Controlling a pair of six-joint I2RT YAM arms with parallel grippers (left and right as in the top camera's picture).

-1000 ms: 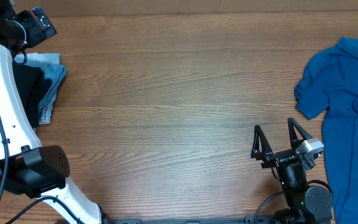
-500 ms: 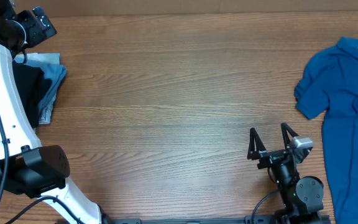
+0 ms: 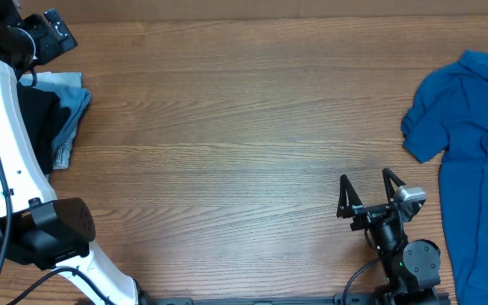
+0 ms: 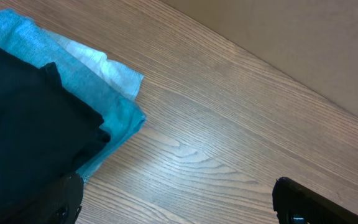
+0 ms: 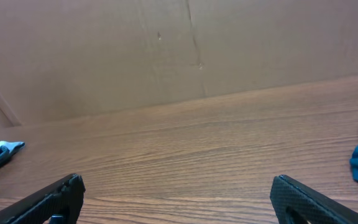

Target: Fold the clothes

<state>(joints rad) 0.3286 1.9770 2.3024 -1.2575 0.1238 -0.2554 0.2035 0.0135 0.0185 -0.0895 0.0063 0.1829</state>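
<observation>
- The blue shirt [image 3: 473, 127] lies at the right edge of the table [image 3: 244, 127], one sleeve pointing inward. The overhead view cuts off its right side and lower part.
- A stack of folded clothes [image 4: 30, 124], black over blue over white, sits at the far left, well apart from the shirt and partly hidden behind the left arm.
- The right gripper [image 3: 365, 175] is near the front edge, beside the shirt but not touching it. Its fingers are spread wide and hold nothing.
- The left gripper [image 4: 176, 202] hangs by the stack, also spread wide and holding nothing.

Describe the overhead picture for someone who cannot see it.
A wooden table seen from above: a blue shirt lies unfolded at the right edge, and a stack of folded clothes sits at the left edge. The right gripper stands open and empty beside the shirt, not touching it.
</observation>
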